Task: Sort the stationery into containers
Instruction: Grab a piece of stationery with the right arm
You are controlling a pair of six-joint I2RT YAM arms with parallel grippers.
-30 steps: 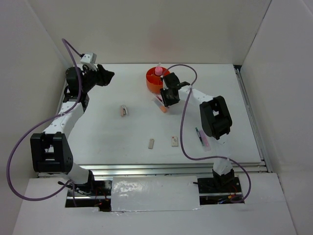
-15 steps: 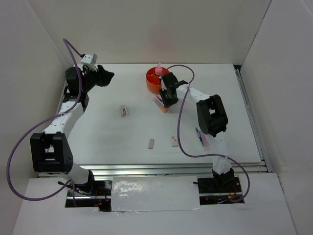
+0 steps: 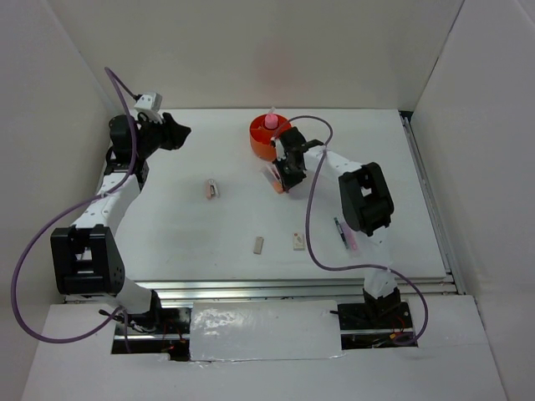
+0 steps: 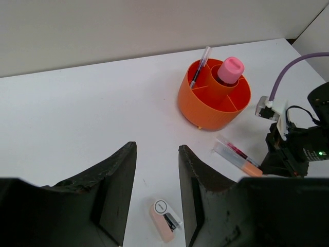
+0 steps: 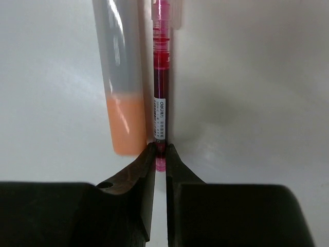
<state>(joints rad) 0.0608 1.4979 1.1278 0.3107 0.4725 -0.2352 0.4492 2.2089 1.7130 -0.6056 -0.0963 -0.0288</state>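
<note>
Your right jaws are pinched shut on one pink pen (image 5: 160, 103) lying on the bench (image 5: 247, 77), just beside one orange-pink marker (image 5: 123, 118). Your left jaws stand part open, empty. Only the left wrist view shows another pen (image 4: 199, 67) in the orange tub (image 4: 213, 110); only the top view shows both erasers (image 3: 258, 244).
</note>
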